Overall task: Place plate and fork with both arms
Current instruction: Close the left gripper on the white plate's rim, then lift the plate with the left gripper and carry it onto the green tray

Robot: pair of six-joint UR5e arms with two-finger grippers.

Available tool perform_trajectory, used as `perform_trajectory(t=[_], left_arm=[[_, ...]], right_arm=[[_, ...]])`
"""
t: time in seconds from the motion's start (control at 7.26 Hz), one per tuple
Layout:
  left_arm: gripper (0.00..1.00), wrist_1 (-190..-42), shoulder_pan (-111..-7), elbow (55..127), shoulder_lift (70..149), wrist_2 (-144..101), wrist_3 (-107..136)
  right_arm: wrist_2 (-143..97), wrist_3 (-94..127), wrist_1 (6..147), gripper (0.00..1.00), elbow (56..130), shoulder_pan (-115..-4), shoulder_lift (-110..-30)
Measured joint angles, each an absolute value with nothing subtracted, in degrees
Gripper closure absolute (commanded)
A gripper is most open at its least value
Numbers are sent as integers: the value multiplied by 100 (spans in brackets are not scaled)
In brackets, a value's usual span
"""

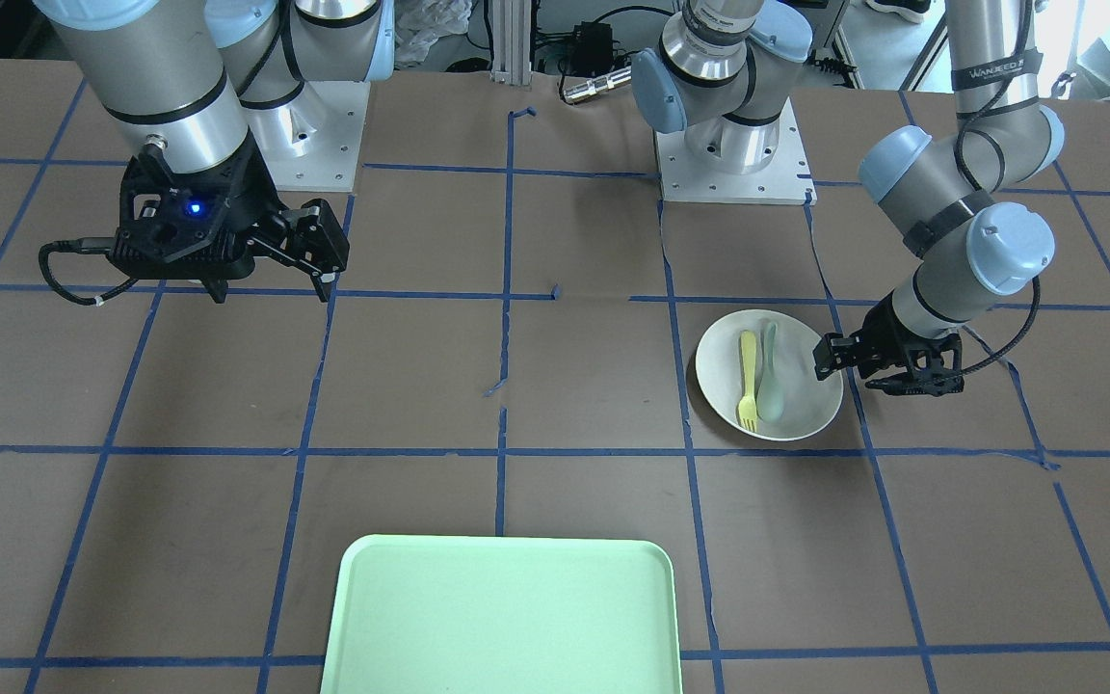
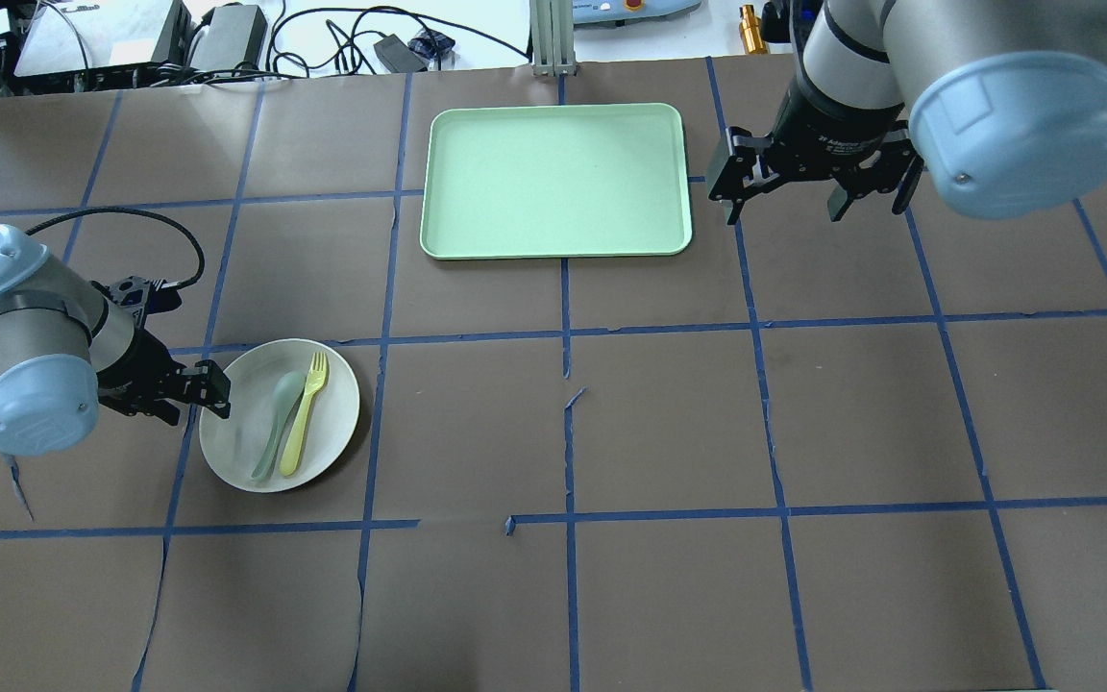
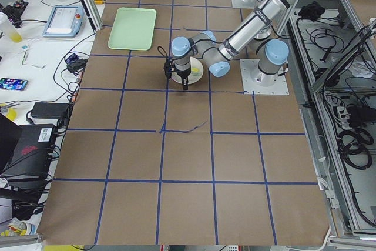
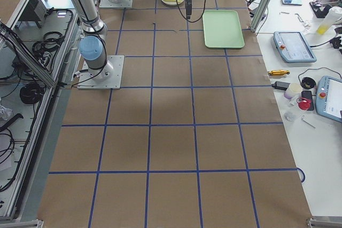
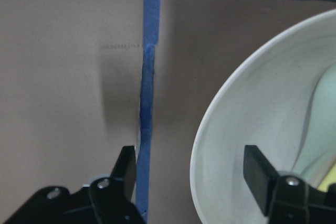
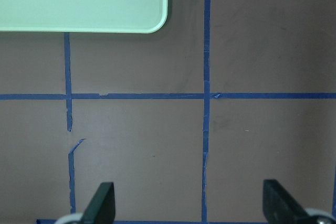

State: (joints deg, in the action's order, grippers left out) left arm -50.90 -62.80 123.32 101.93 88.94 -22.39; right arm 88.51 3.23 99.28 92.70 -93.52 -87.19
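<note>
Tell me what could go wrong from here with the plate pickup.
1. The open left gripper straddles only the rim of the round off-white plate; an edge grip may let it tilt or slip.
2. The slim pale-yellow plastic fork and grey-green spoon lie loose on it and could slide off on a tilt.

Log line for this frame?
left hand: open, straddling plate rim | right hand: open, hovering beside tray | fork, spoon: on plate | tray: empty
</note>
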Motion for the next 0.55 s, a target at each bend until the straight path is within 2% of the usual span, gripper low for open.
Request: perform_trajectory(t=[0.14,0.28,0.55], left_arm=[[77,-5094,-6285,12342,10202,8889,-2232],[90,-5099,-6289,12348,10210,8887,-2230],[99,-5106,-6291,12356,10222,8886,-2200]], right_arm=[[8851,323,9929,0,9271,-9352,-8719],[8851,319,9931,0,9272,-9352,-8720],[8851,320,9926,0,9272,-9351,-8724]])
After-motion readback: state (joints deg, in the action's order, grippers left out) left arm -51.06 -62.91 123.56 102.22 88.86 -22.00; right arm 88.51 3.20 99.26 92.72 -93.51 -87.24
